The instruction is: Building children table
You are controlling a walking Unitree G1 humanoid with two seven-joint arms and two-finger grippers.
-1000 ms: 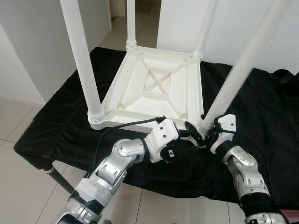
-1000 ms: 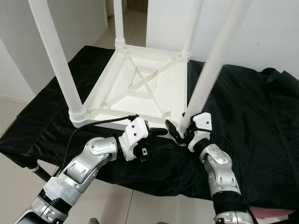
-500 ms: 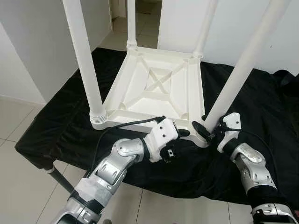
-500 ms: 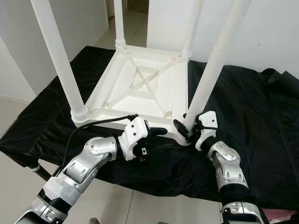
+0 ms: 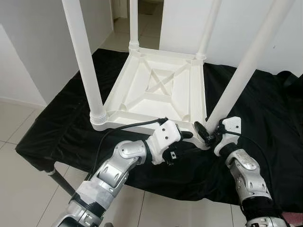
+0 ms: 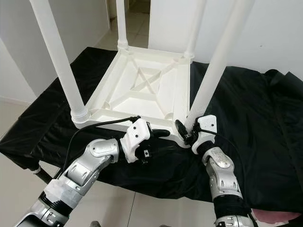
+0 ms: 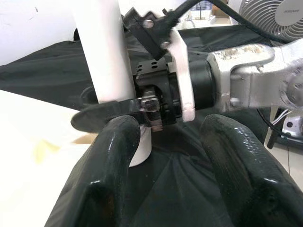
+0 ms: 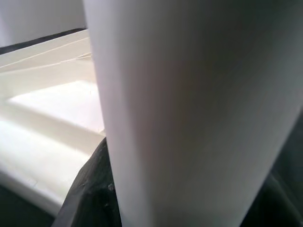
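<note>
Black cloth (image 5: 61,123) | white table (image 5: 156,90) upturned (ribbed) | right tool (image 5: 207,135) clamps leg (image 5: 236,80) | left tool (image 7: 165,156) spread

Both silver arms reach forward, bent at the elbow, wrists turned inward so the grippers face each other. The left gripper (image 5: 185,135) lies low with its two black fingers (image 7: 111,156) spread apart. The right gripper (image 5: 207,133) is to its right and very near, its fingers closed around the leg (image 5: 236,80) near its base.
</note>
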